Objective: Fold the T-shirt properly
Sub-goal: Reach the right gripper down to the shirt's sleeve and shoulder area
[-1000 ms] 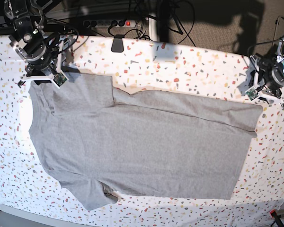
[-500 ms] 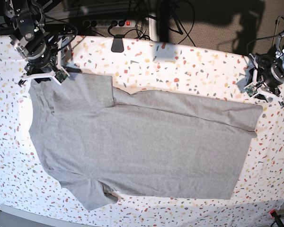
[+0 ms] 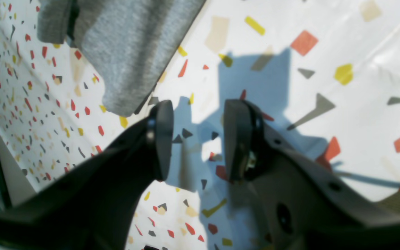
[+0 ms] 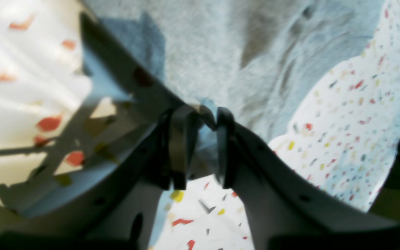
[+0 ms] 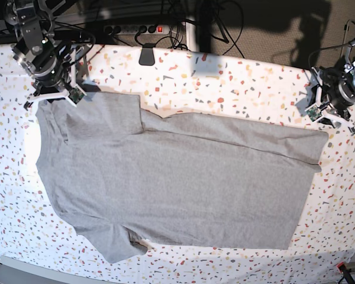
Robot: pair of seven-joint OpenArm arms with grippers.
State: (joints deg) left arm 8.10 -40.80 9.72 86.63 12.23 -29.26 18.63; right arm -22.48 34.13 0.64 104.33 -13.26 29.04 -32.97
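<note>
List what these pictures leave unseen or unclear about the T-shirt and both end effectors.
- T-shirt: underside hidden against the table in the base view, so any print is unknown.
- Right end effector: right wrist view is blurred; grey cloth sits between the fingers, but whether they pinch it is unclear.
- Left end effector: open over bare table; the shirt is mostly cut off by the top edge.
- Base view: both end effectors are visible, but not whether the right one touches the shirt.

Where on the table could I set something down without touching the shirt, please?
The T-shirt covers most of the table. Bare strips remain along the far edge between the right gripper and left gripper, and near the front edge.
</note>
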